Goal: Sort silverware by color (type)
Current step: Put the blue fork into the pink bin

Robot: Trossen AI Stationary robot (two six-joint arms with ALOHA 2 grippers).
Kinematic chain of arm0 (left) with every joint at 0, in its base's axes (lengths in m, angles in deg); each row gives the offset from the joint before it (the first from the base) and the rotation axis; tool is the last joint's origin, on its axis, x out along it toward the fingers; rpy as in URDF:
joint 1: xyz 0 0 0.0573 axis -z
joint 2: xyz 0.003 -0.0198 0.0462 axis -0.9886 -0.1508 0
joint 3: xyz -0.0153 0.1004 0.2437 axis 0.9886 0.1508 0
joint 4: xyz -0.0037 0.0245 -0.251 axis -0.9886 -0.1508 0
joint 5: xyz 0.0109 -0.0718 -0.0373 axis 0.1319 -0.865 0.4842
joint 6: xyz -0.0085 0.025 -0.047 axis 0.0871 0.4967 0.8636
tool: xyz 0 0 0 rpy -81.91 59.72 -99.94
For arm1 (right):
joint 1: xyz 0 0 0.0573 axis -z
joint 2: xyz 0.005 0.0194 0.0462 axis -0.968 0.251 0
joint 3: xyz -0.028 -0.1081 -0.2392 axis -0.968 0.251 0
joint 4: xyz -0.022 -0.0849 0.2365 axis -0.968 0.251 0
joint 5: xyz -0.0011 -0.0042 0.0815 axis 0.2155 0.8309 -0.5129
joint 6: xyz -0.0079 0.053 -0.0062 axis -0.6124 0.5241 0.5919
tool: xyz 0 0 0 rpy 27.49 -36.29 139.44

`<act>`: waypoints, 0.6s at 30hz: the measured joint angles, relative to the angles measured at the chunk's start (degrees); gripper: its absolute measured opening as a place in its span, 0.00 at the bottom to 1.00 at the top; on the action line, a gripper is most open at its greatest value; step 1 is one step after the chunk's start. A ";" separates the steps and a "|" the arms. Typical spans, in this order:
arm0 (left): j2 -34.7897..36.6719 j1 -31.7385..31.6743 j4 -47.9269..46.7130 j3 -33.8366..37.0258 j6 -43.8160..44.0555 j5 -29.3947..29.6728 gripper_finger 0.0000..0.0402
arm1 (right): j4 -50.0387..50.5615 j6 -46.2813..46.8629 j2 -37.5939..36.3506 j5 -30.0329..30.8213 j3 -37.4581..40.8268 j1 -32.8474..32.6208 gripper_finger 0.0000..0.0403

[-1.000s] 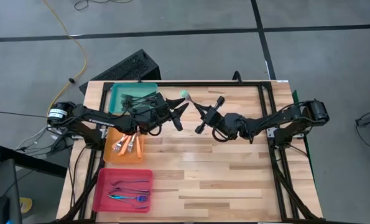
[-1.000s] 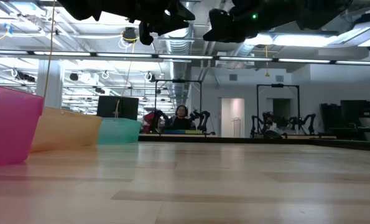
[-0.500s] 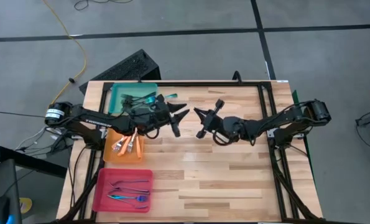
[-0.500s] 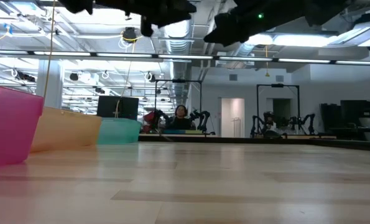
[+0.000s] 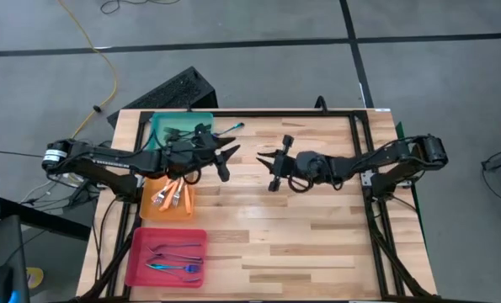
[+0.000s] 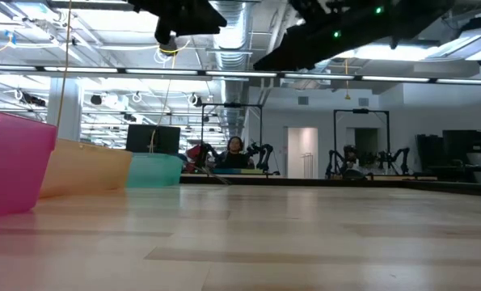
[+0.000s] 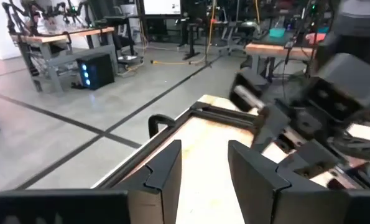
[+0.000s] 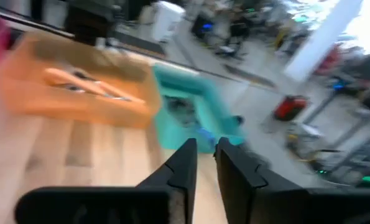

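The teal tray (image 5: 170, 126) holds dark forks (image 5: 183, 133), with a blue-handled fork (image 5: 229, 128) lying across its right rim. The orange tray (image 5: 149, 206) holds orange-handled forks (image 5: 173, 195); the pink tray (image 5: 141, 269) holds several slim pieces (image 5: 174, 257). The left gripper (image 5: 226, 160) has its fingers spread and empty beside the teal tray; the right gripper (image 5: 269, 166), mid-table, has its fingers slightly apart. Only the low view shows a person (image 6: 235, 150) in the room beyond. No writing is readable.

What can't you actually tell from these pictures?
- Low view: what lies in the pink tray, orange tray and teal tray; their own walls hide it.
- High view: how many forks the teal tray holds; the left arm covers part of it.
- Right wrist view: the teal tray's contents, lost in blur.
- Low view: both grippers, cut off by the top edge.
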 joint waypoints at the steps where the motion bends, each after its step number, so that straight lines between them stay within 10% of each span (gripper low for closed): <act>1: 0.02 0.00 -0.34 0.00 0.02 0.03 0.29 | 0.49 0.62 0.01 -2.29 0.00 1.34 0.22; 18: -0.35 -12.94 -16.85 -0.23 2.82 -1.97 0.29 | 4.44 5.83 7.33 -11.38 -3.93 9.72 0.55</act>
